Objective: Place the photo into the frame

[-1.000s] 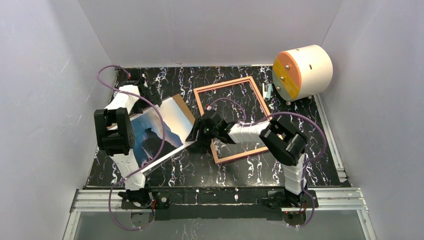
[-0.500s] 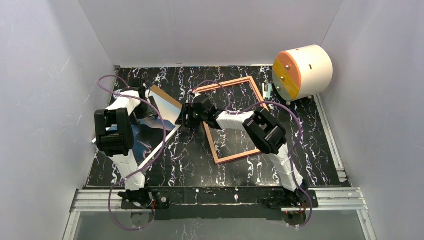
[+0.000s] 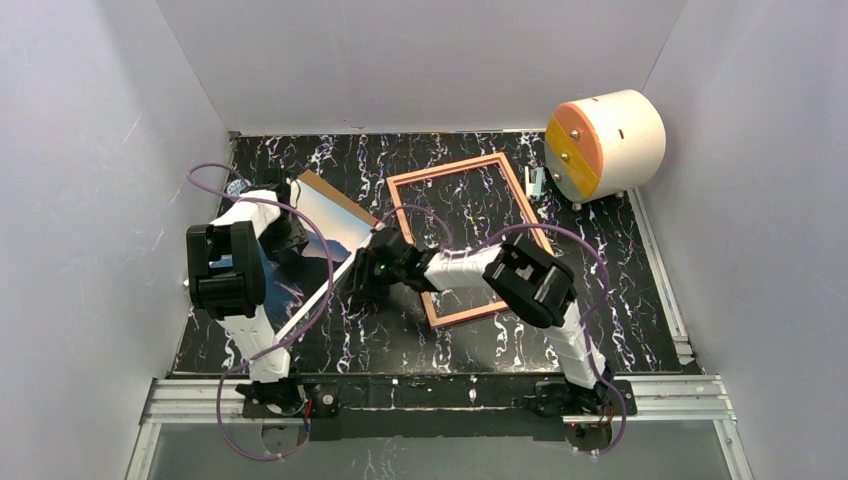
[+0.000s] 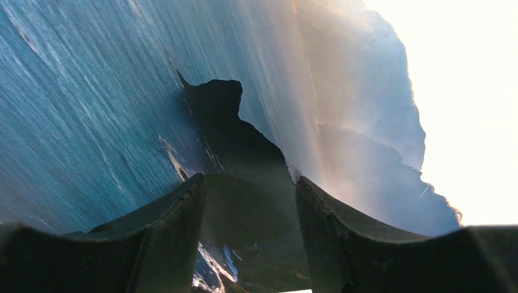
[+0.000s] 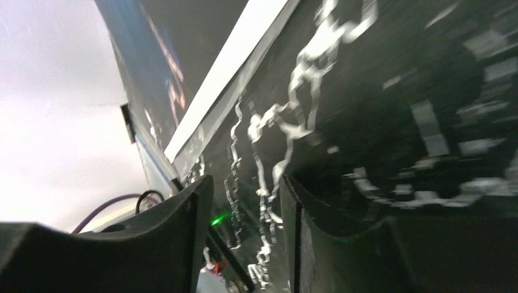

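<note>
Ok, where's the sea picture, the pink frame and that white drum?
Blue sea-and-cliffs photo print (image 3: pixel 330 225), top view, pale sky part.
Thin pink rectangular frame (image 3: pixel 445 168), top view, far rail.
White cylinder with orange face (image 3: pixel 620 135), top view, white side.

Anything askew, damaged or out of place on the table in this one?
The thin pink rectangular frame lies empty and rotated against the marbled black table's edges. The seascape photo print sits left of it, also skewed, overlapping a flat brown backing board. No damage or spill shows.

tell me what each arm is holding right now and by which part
Nothing is gripped. The left fingers stand apart over the photo; the right fingers stand apart beside its white edge, only table between them.
</note>
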Available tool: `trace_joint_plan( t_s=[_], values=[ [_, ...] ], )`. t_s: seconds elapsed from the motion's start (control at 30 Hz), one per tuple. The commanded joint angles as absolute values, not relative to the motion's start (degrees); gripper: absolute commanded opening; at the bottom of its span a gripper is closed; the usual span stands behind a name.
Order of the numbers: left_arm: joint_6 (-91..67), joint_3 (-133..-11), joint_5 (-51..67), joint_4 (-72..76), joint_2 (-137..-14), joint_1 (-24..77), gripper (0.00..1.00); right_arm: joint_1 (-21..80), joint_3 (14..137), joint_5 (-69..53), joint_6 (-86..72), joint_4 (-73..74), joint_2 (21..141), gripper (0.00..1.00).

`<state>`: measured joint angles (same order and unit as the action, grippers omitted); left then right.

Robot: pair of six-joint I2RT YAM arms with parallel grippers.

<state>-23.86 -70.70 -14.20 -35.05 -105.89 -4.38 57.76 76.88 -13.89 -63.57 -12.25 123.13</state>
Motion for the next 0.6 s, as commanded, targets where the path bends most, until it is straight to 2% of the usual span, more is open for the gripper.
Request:
trace_joint_plan(
  t_s=[0.0, 0.13, 0.33, 0.57],
  values=[
    [-26.0, -68.3, -19.8, -37.7, -105.1, -4.9, 0.51, 61.1, 78.9, -11.3, -71.8, -13.2, 127.0, 0.50],
    [-26.1, -68.1, -19.6, -38.7, -107.1, -5.0, 0.51, 63.3, 77.8, -2.8, -74.7, -14.2, 127.7, 0.51],
    [-26.3, -68.1, -19.0, -39.5, -109.2, -5.0, 0.51, 64.1, 80.9, -1.6, -80.5, -13.4, 132.6, 0.55],
    [-25.8, -69.3, -17.7, -40.9, -111.8, -5.1, 0.51, 64.7, 86.0, -2.0, -87.4, -2.1, 135.5, 0.56]
  ],
)
